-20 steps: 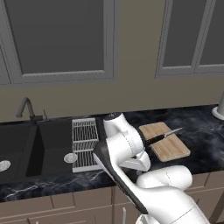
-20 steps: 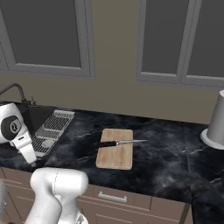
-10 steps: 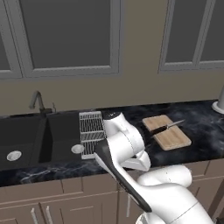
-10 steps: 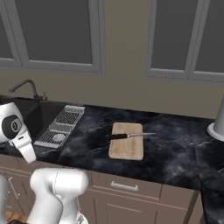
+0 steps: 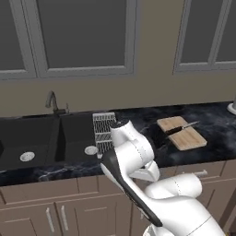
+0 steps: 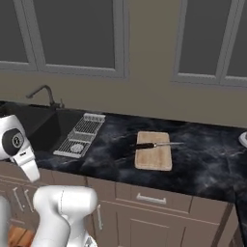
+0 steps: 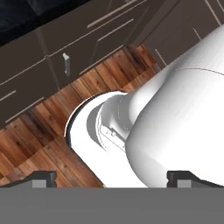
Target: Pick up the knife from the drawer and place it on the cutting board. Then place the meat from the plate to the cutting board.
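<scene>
We find the knife (image 6: 153, 144) lying across the far part of the cutting board (image 6: 154, 158), black handle to the left and blade to the right in the right base view. The cutting board (image 5: 181, 132) sits flat on the dark marble surface (image 6: 207, 159), well apart from the white drying rack (image 6: 80, 134) beside the sink (image 5: 32, 138). The jaws (image 7: 111, 176) stand fully apart and hold nothing, with the finger tips (image 7: 38, 178) aimed down at the wooden floor (image 7: 41, 144) before the cabinet fronts (image 7: 83, 43).
</scene>
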